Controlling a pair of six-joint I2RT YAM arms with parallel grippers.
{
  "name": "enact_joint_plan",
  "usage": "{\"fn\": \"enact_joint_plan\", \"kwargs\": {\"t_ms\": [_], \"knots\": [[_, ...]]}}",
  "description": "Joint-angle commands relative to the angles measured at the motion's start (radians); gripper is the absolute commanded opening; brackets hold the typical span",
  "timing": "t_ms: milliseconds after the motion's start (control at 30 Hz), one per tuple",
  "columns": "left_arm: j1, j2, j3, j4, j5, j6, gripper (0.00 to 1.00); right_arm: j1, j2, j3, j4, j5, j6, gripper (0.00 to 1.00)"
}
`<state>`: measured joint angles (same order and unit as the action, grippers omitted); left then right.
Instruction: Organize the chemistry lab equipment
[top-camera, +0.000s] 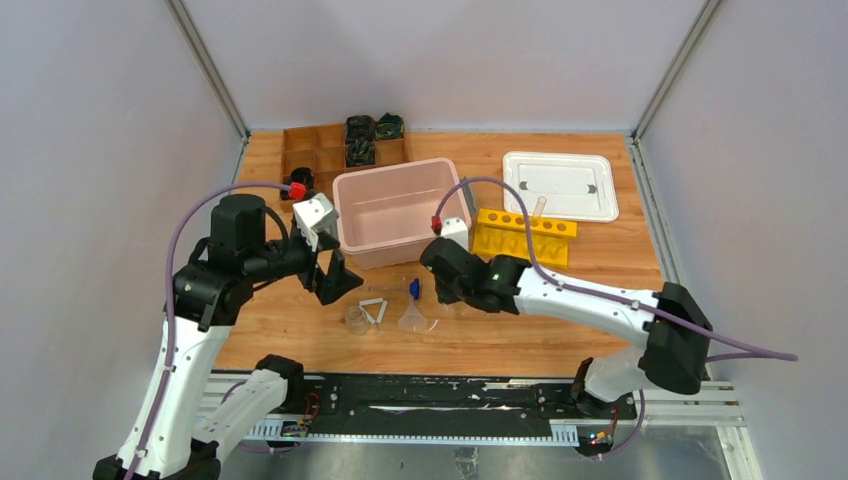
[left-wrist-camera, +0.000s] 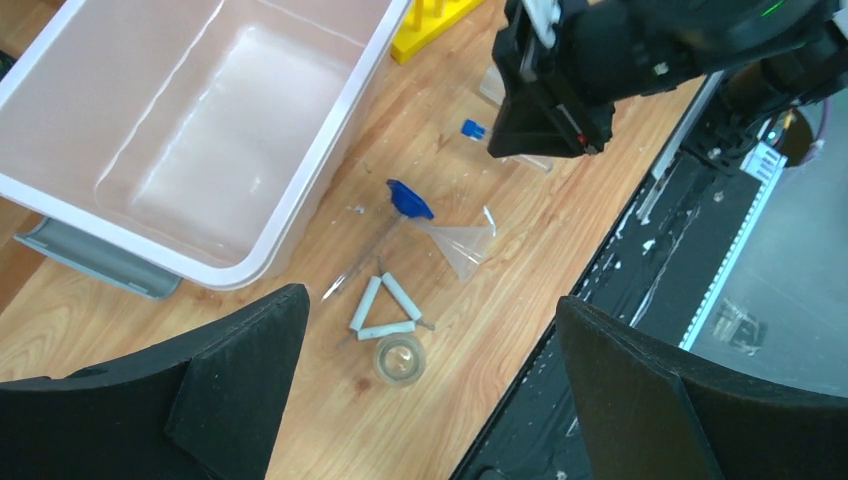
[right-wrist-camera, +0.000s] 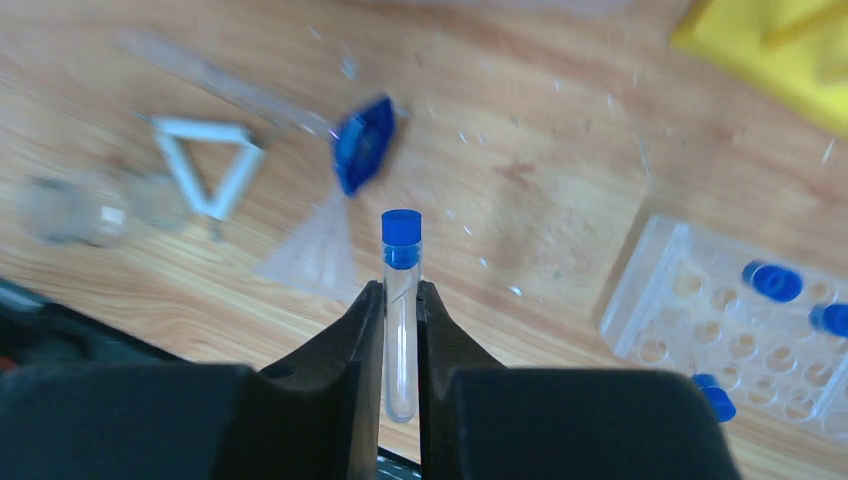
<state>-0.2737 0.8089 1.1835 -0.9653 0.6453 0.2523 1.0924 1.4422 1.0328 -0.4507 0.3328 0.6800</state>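
My right gripper (right-wrist-camera: 400, 292) is shut on a blue-capped clear tube (right-wrist-camera: 401, 245), held above the wood with its cap pointing away from the wrist. To its right lies a clear holed tray (right-wrist-camera: 690, 310) with more blue-capped tubes (right-wrist-camera: 772, 281) in it. A clear funnel (top-camera: 413, 320), a blue-tipped rod (top-camera: 414, 289), a white wire triangle (top-camera: 373, 310) and a small clear beaker (top-camera: 356, 319) lie between the arms. My left gripper (left-wrist-camera: 430, 330) hangs open above the triangle (left-wrist-camera: 385, 310) and the beaker (left-wrist-camera: 400, 358). The yellow tube rack (top-camera: 525, 235) stands behind the right arm.
A large pink bin (top-camera: 395, 210) sits mid-table, its white lid (top-camera: 560, 185) at the back right. A brown compartment box (top-camera: 330, 150) with dark items is at the back left. A black rail (top-camera: 430, 400) runs along the near table edge.
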Motion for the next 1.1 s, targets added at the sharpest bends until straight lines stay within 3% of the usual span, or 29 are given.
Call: {"fn": "enact_joint_plan", "kwargs": {"t_ms": [0, 133, 267, 567, 1067], "knots": [[-0.002, -0.014, 0.010, 0.080, 0.037, -0.119, 1.00, -0.009, -0.083, 0.156, 0.001, 0.073, -0.047, 0.00], [-0.002, -0.021, -0.014, 0.214, 0.079, -0.337, 0.98, 0.008, -0.115, 0.242, 0.159, 0.093, -0.059, 0.00], [-0.002, -0.003, -0.009, 0.305, 0.118, -0.457, 0.93, 0.052, -0.138, 0.258, 0.354, 0.160, -0.086, 0.00], [-0.002, 0.013, -0.070, 0.388, 0.157, -0.552, 0.79, 0.137, -0.116, 0.288, 0.546, 0.248, -0.129, 0.00], [-0.002, 0.059, -0.102, 0.413, 0.175, -0.559, 0.48, 0.173, -0.055, 0.319, 0.595, 0.223, -0.119, 0.00]]}}
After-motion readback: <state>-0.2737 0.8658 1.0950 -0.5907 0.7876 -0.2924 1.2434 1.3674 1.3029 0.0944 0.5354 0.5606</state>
